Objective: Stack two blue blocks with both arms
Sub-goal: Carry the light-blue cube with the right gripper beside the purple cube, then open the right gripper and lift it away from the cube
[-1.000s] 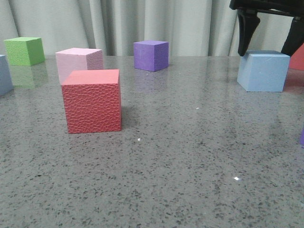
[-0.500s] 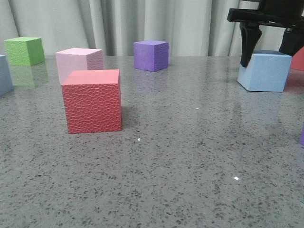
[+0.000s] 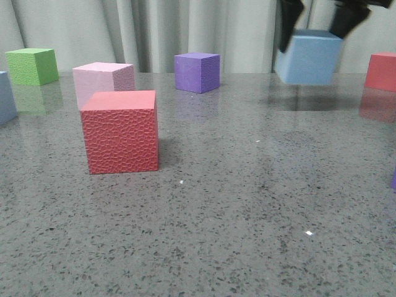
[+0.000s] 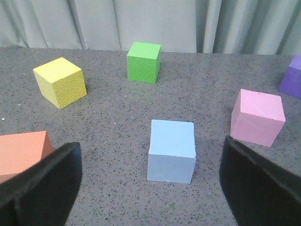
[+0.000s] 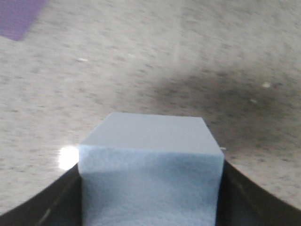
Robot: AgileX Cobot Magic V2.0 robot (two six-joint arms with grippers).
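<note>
Blocks of sky blue sit far apart. One blue block (image 3: pixel 5 98) rests at the worktop's left edge; in the left wrist view it (image 4: pixel 171 150) lies between the spread, empty fingers (image 4: pixel 44 181) of the left gripper (image 4: pixel 150 188). Toward the far right corner, the right gripper (image 3: pixel 322 21) clamps the second blue block (image 3: pixel 308 57), held clear of the worktop (image 3: pixel 235 204).

I work in what looks like a staged test setup, not a home or shop. The speckled grey stone-look tabletop (image 3: pixel 247 204) carries only plain coloured foam cubes, such as a textured red cube (image 3: pixel 119 131), a green cube (image 4: pixel 144 61) and a yellow cube (image 4: pixel 60 82). A pale grey pleated curtain (image 3: pixel 185 31) closes off the whole background behind it.
</note>
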